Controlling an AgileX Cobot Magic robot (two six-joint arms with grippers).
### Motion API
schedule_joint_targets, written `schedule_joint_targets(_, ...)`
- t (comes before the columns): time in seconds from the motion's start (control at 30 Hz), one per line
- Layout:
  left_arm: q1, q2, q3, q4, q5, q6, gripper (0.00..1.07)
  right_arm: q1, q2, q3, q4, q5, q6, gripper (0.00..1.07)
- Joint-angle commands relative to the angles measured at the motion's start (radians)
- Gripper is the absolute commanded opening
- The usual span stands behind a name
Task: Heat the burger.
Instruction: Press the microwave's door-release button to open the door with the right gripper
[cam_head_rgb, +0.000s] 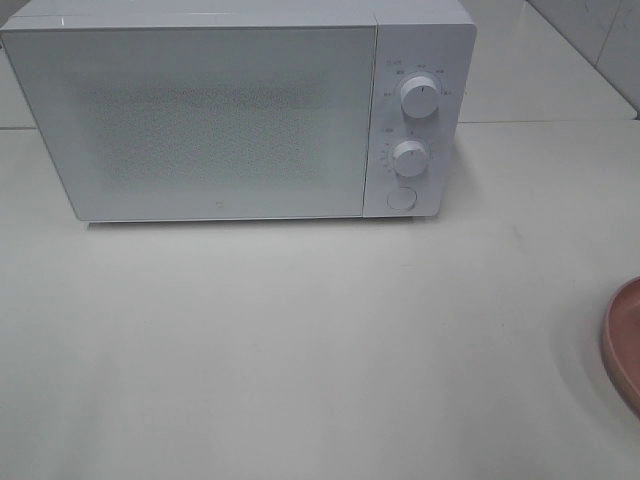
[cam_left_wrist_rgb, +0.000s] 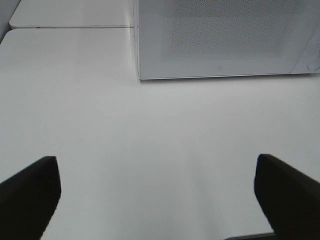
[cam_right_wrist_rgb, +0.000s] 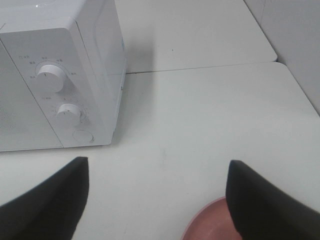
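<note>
Hanging wide and empty, left gripper (cam_left_wrist_rgb: 155, 160) and right gripper (cam_right_wrist_rgb: 157, 162) face the shut microwave (cam_head_rgb: 200, 120). Burger unseen: the right could clip the pink plate (cam_right_wrist_rgb: 210, 222) close below it.

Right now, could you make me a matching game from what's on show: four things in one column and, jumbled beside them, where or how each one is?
Things:
1. microwave door
2. pink plate
3. round button
4. left hand

Place or state:
A. open, holding nothing
B. shut
C. cut off at the right edge of the high view
D. just under the lower knob

Pairs: 1-B, 2-C, 3-D, 4-A
</note>
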Motion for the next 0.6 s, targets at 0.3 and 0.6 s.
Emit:
schedule_joint_targets(0.3, -0.001, -0.018, 0.001, -0.011, -0.003, 0.001, 0.98, -0.004, 0.193, -0.001, 0.003, -0.201, -0.001, 0.74)
schedule_joint_targets(0.6, -0.001, -0.018, 0.001, -0.011, -0.003, 0.001, 0.98, -0.004, 0.302, -0.001, -0.070, -0.411, 0.000, 0.74)
